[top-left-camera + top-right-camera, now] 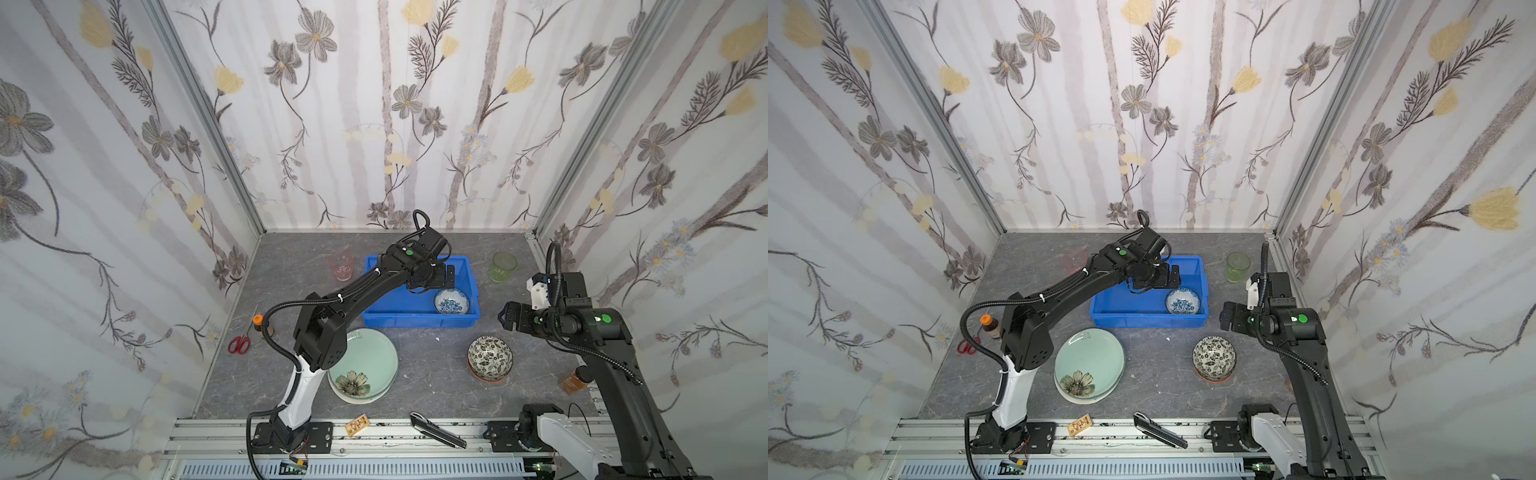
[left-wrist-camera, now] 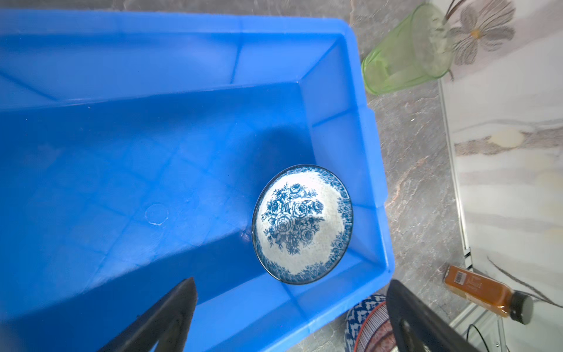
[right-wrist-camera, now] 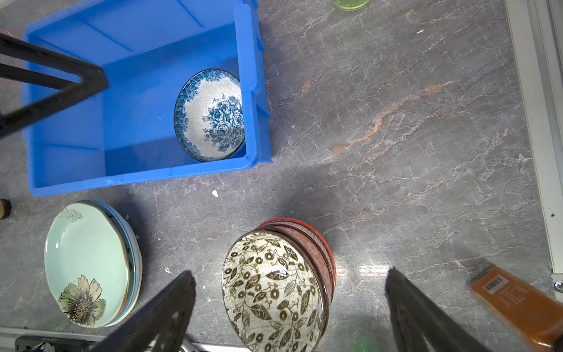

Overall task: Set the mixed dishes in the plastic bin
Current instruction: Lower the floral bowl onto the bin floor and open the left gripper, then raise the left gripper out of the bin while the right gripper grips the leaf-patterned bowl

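The blue plastic bin (image 1: 419, 319) stands at mid-table with a blue-white bowl (image 1: 451, 301) (image 2: 301, 224) resting in its right end. My left gripper (image 1: 442, 277) (image 2: 291, 292) hangs open above the bin, empty. My right gripper (image 1: 508, 318) (image 3: 291, 275) is open over a black-white bowl (image 1: 489, 357) (image 3: 271, 292) nested in an orange bowl (image 3: 323, 243). A pale green plate with a dark flower (image 1: 365, 365) (image 3: 88, 262) tops a stack of plates in front of the bin. A pink tumbler (image 1: 341, 266) and a green tumbler (image 1: 503, 267) flank the bin.
Red-handled scissors (image 1: 239, 344) and an orange-capped brown bottle (image 1: 258, 322) sit by the left wall. A second brown bottle (image 3: 518, 307) lies near the right wall. A black tool (image 1: 436, 429) and a small tag (image 1: 357, 424) lie on the front rail.
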You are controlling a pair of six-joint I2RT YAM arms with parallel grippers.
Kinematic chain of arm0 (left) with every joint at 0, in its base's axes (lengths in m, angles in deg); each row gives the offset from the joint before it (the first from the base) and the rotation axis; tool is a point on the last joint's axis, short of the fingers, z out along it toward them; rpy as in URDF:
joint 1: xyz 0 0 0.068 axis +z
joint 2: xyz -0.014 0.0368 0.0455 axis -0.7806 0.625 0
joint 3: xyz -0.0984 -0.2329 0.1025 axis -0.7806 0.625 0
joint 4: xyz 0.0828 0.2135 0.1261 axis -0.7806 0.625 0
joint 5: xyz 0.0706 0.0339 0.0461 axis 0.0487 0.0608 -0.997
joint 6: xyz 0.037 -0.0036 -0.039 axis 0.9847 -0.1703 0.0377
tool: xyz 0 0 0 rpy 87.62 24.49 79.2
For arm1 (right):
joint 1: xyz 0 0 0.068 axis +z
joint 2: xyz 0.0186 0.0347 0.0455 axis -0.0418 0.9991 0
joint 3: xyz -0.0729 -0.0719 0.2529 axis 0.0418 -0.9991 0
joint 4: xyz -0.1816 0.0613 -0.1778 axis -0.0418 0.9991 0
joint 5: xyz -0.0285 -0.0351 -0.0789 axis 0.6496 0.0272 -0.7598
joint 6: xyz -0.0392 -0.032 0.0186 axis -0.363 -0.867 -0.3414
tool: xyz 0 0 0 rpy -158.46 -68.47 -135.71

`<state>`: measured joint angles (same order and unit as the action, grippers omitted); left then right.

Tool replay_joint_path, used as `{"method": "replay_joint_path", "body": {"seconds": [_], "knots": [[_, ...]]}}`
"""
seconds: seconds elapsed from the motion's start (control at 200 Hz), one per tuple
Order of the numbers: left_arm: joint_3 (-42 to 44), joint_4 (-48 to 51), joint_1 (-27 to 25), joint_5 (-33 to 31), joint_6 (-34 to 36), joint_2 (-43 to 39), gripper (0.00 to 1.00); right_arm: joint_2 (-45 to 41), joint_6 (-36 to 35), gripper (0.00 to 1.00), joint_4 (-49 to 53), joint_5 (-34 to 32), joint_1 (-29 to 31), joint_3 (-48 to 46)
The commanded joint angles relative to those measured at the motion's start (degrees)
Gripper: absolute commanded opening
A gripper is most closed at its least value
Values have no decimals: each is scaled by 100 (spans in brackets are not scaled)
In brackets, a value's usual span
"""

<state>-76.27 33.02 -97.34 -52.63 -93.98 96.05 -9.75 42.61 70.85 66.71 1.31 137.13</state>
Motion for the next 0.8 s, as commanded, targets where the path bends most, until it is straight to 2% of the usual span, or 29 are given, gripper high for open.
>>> {"method": "replay_joint_path", "body": {"seconds": [0.0, 0.075, 0.175, 0.37, 0.485, 0.794], "knots": [[143, -28, -12, -339, -186, -460, 100, -108, 188, 93, 228, -225, 132, -134], [288, -45, -53, -485, -255, -757, 100, -200, 264, 88, 301, -291, 247, -278], [600, -157, -142, -780, -328, -1179, 100, -279, 356, 77, 329, -340, 387, -515], [2364, -1506, -205, -1038, -744, -2449, 100, -332, 534, 53, 289, -503, 601, -826], [3325, -2193, -205, -1157, -909, -3137, 100, -292, 569, 44, 271, -562, 684, -898], [4537, -2482, -194, -1058, -1413, -3759, 100, -75, 524, 36, 271, -759, 763, -1030]]}}
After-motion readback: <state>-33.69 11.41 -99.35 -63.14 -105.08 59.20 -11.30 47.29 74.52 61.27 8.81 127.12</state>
